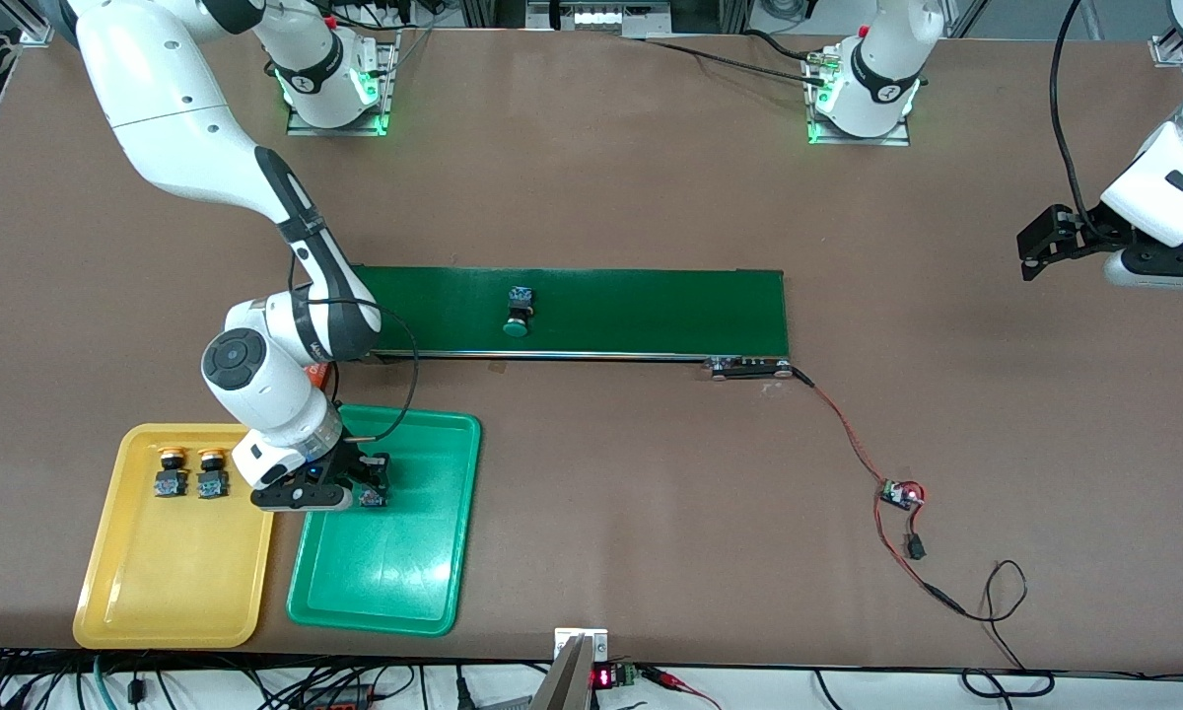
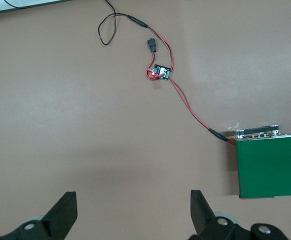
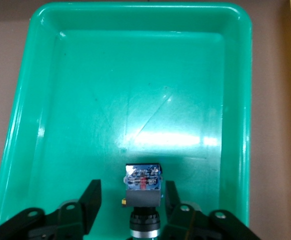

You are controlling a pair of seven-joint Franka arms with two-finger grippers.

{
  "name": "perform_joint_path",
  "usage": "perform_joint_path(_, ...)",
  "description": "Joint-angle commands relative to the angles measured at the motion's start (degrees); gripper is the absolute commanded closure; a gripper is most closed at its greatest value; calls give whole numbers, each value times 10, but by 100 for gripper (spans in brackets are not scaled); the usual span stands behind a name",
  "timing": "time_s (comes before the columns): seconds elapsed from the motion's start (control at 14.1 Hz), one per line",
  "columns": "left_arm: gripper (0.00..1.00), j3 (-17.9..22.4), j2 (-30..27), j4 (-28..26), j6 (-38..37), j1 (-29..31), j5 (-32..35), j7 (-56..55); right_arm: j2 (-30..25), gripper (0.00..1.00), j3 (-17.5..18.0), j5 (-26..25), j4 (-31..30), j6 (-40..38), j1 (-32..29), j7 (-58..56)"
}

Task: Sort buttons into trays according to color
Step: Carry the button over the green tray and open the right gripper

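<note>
Inspection of the table, both of my grippers in view.

My right gripper (image 1: 370, 483) hung low over the green tray (image 1: 394, 582), in the lower part of the front view, toward the right arm's end of the table. Its jaws stood parted around a green-capped button (image 3: 143, 180). In the right wrist view a clear gap showed between one finger (image 3: 93, 200) and the button's body, while the other finger sat just beside it. I could not tell whether the button rested on the tray floor. The remainder of the green tray (image 3: 135, 75) lay bare.

The yellow tray (image 1: 168, 582) sat just beside the green one. Two yellow-capped buttons (image 1: 170, 473) (image 1: 212, 473) lay side by side in its upper end.

A second green-capped button (image 1: 520, 311) lay on the dark-green conveyor belt (image 1: 651, 311), in the middle of the front view.

My left gripper (image 1: 1030, 251) waited with its jaws wide apart and nothing between them, over bare table (image 1: 946, 197) at the left arm's end. The left wrist view showed its fingers (image 2: 65, 215) spread, with a small circuit board (image 2: 159, 73) and its red-and-black wires on the table.
</note>
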Motion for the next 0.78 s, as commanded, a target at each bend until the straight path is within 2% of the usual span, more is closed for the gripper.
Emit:
perform_joint_path(0.0, 0, -5, -13, -6, -5, 0, 7, -6, -10, 26, -2, 3, -14, 12, 7, -1)
perform_joint_path(0.07, 0, -5, -13, -6, -6, 0, 7, -5, -26, 0, -3, 4, -30, 9, 13, 3)
perform_joint_path(0.28, 0, -5, -13, -6, -6, 1, 7, -4, -109, 0, -4, 5, -129, 4, 27, 11)
perform_joint_path(0.35, 0, -5, -13, -6, -6, 1, 7, -4, -136, 0, -3, 4, -157, -20, 35, 24)
perform_joint_path(0.57, 0, -5, -13, -6, -6, 1, 7, -5, -203, 0, 0, 4, -185, -139, 67, 70)
perform_joint_path(0.71, 0, -5, -13, -6, -6, 1, 7, -4, -239, 0, 3, 4, -207, -189, 93, 106)
